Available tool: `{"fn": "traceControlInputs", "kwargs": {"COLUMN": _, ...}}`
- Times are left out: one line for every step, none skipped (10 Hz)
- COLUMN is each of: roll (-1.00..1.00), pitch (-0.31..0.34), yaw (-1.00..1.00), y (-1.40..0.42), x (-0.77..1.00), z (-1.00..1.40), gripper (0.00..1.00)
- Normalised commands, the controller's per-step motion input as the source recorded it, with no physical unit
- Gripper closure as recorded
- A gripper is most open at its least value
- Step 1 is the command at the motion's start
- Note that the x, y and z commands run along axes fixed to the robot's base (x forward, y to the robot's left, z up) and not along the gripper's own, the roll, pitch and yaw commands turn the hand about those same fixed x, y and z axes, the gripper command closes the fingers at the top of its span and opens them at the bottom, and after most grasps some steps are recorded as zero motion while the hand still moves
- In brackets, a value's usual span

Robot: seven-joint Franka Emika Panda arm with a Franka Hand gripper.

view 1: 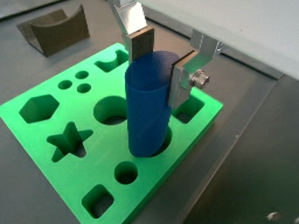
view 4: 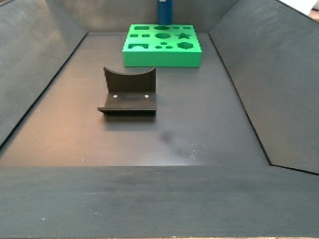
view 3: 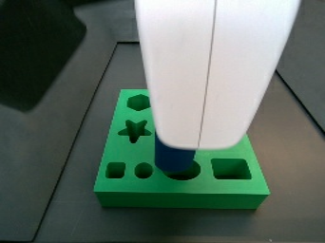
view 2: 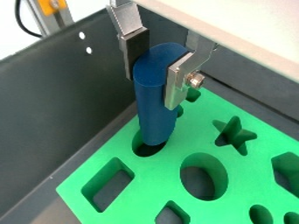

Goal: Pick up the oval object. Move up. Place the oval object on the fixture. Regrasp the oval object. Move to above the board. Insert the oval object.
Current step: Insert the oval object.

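Oval object (view 1: 149, 105) stood upright with its lower end just above a hole of the board (view 1: 70, 109), as I saw in both wrist views. My gripper (view 1: 162, 68) pinched its upper part between both fingers (view 2: 177, 80). Well apart sat the fixture (view 4: 126, 91).

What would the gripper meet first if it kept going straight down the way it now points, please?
Probably the green board: the gripper holds the blue peg, whose lower end is still above a hole.
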Motion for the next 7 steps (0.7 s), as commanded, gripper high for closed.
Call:
{"fn": "traceControlInputs", "kwargs": {"roll": 0.09, "pitch": 0.0, "yaw": -0.07, "y": 0.0, "x": 0.0, "z": -0.22, "gripper": 1.0}}
{"fn": "traceControlInputs", "kwargs": {"roll": 0.07, "pitch": 0.0, "yaw": -0.08, "y": -0.03, "x": 0.1, "z": -0.2, "gripper": 1.0}}
{"fn": "traceControlInputs", "kwargs": {"roll": 0.05, "pitch": 0.0, "yaw": -0.13, "y": -0.11, "x": 0.3, "z": -0.17, "gripper": 1.0}}
{"fn": "traceControlInputs", "kwargs": {"roll": 0.05, "pitch": 0.0, "yaw": -0.15, "y": -0.11, "x": 0.36, "z": -0.18, "gripper": 1.0}}
{"fn": "traceControlInputs", "kwargs": {"roll": 0.05, "pitch": 0.0, "yaw": -0.15, "y": -0.09, "x": 0.37, "z": -0.18, "gripper": 1.0}}
{"fn": "traceControlInputs", "kwargs": {"roll": 0.05, "pitch": 0.0, "yaw": -0.12, "y": -0.06, "x": 0.36, "z": -0.2, "gripper": 1.0}}
{"fn": "traceControlInputs", "kwargs": {"roll": 0.04, "pitch": 0.0, "yaw": -0.07, "y": -0.04, "x": 0.21, "z": -0.25, "gripper": 1.0}}
